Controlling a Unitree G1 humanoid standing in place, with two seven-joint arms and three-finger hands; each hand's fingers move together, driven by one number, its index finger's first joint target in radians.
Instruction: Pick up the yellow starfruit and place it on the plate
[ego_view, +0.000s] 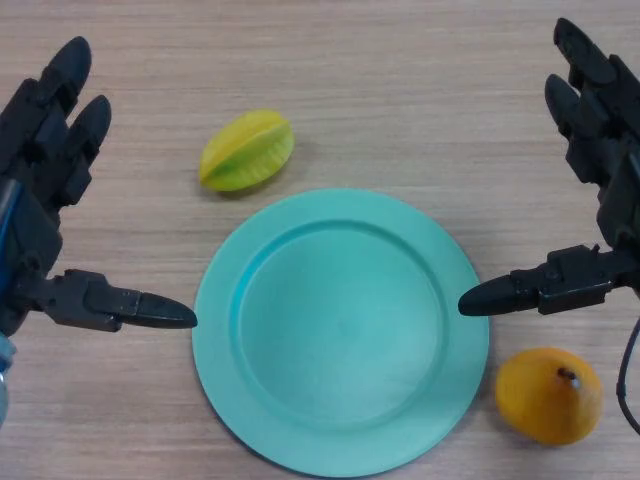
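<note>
Head view is giving us a look straight down on the pale wood-grain worktop (400, 90), where we are seeing a round turquoise plastic plate (341, 330) lying toward the near edge, about midway between the left and right edges, its lower rim almost reaching the bottom of the picture. The plate is sitting bare, with nothing resting on it. The yellow-green ridged starfruit (247, 150) is lying on the worktop just beyond the plate's far-left rim, close to it but not touching, tilted so that its long axis is running from lower left to upper right. Near the near-right corner of the worktop we are finding a round orange fruit with a small dark stem (549, 395), sitting just beside the plate's right rim and clear of it. The black left hand (40, 150) is hovering at the left edge, its fingers stretched straight toward the far edge and its thumb pointing inward at the plate's left rim; it is spread wide and holding nothing. The black right hand (600, 130) is mirroring it at the right edge, fingers straight, thumb reaching inward with its tip over the plate's right rim, likewise wide and empty. Both hands are staying well apart from the starfruit.
</note>
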